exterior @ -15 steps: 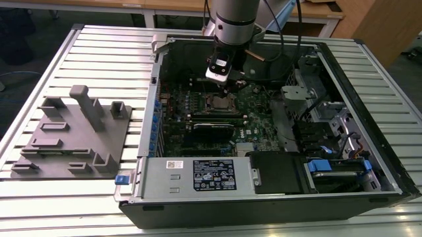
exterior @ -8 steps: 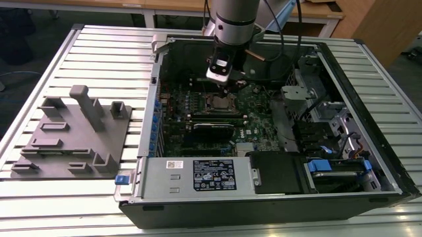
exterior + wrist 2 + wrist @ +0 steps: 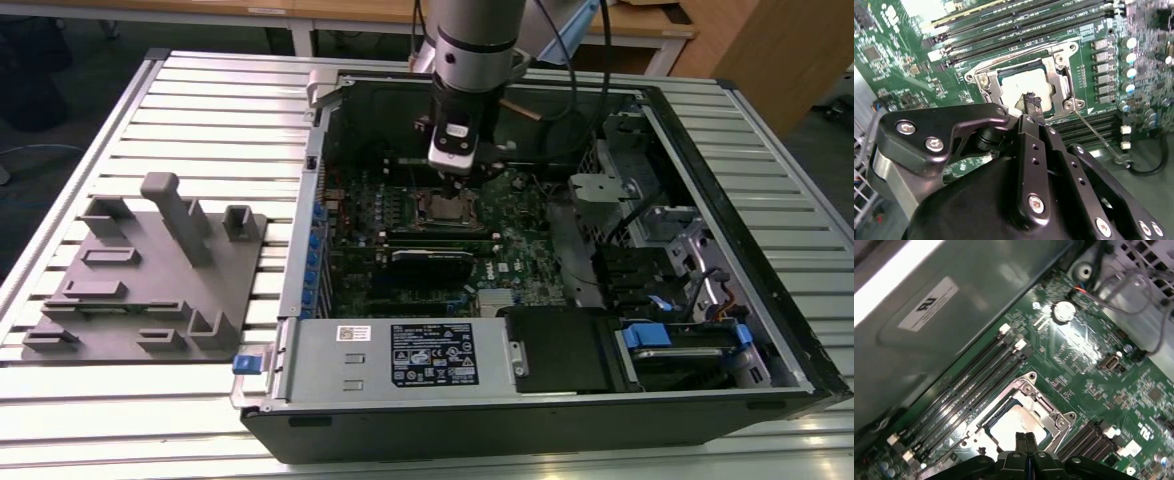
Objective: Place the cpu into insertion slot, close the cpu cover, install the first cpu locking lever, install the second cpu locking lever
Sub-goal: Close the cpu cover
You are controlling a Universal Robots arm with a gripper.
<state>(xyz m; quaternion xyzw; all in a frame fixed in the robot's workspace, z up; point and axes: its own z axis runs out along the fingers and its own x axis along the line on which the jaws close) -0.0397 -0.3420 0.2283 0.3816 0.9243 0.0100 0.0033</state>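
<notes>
The cpu (image 3: pixel 1021 85) sits silver-side up in the insertion slot (image 3: pixel 1019 66) on the green board. The cpu cover (image 3: pixel 1060 75) appears to lie flat around it, framing the chip in both wrist views. A thin locking lever (image 3: pixel 1099 137) stands away from the socket's corner, so I'd judge the latching as the step in hand.

The gripper (image 3: pixel 1031 101) has its fingers pinched narrow and holds nothing, its tip right over the chip's near edge. From where I stand, doing this well means pushing with the closed tip on the lever or the frame, never on the chip's top, and pressing steadily rather than jabbing.

The open computer case (image 3: pixel 747 130) rests on the slatted bench (image 3: pixel 200 100).
</notes>
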